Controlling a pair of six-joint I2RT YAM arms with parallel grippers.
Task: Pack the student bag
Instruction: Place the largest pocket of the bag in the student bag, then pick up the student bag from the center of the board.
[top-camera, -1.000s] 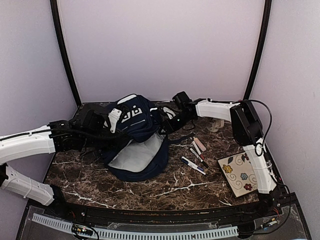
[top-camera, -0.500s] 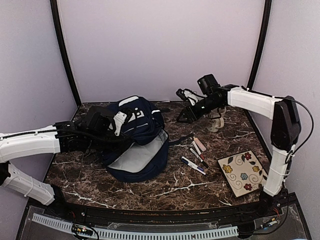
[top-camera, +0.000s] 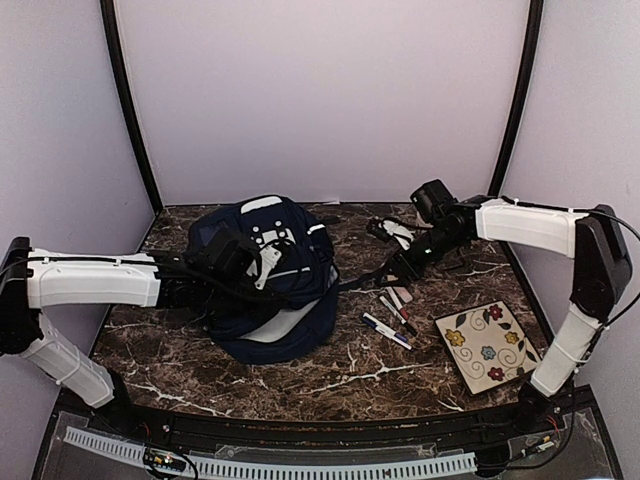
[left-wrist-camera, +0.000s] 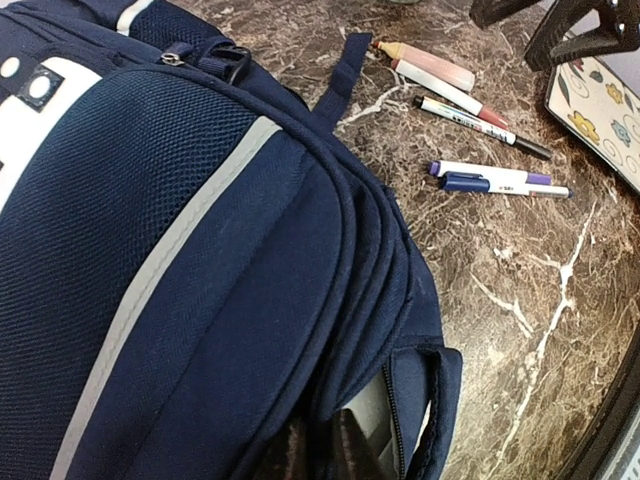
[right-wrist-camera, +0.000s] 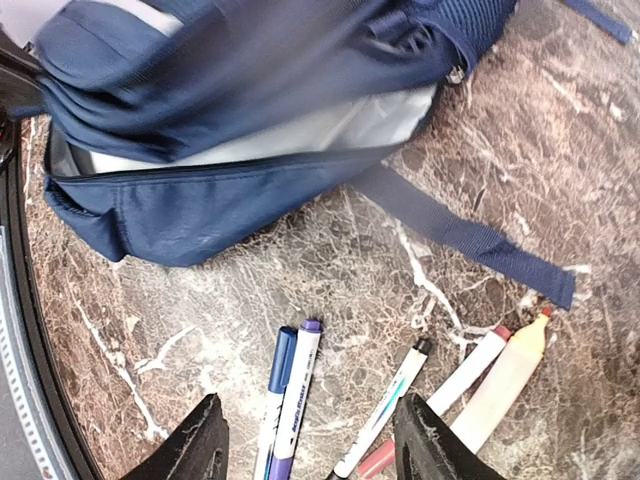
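Observation:
The student bag (top-camera: 290, 300) is a navy backpack with a white slotted patch, lying at centre left with its main zip partly open on grey lining. My left gripper (top-camera: 268, 268) is shut on the bag's upper flap; in the left wrist view its dark fingers (left-wrist-camera: 325, 450) pinch the fabric edge above the lining. My right gripper (top-camera: 402, 272) is open and empty, just above the loose pens. In the right wrist view its fingertips (right-wrist-camera: 312, 450) straddle a blue pen (right-wrist-camera: 276, 395), a purple-capped marker (right-wrist-camera: 300, 395) and a white pen (right-wrist-camera: 388, 415).
Pink markers (top-camera: 400, 290) and the other pens (top-camera: 386, 331) lie right of the bag. A flowered tile (top-camera: 487, 345) sits at the front right. A bag strap (right-wrist-camera: 470, 240) trails across the marble top towards the pens. Walls close the back and sides.
My right arm left the bag's back, swung right and rose over the pens. My left gripper moved right with the flap, and the bag's opening shows less lining.

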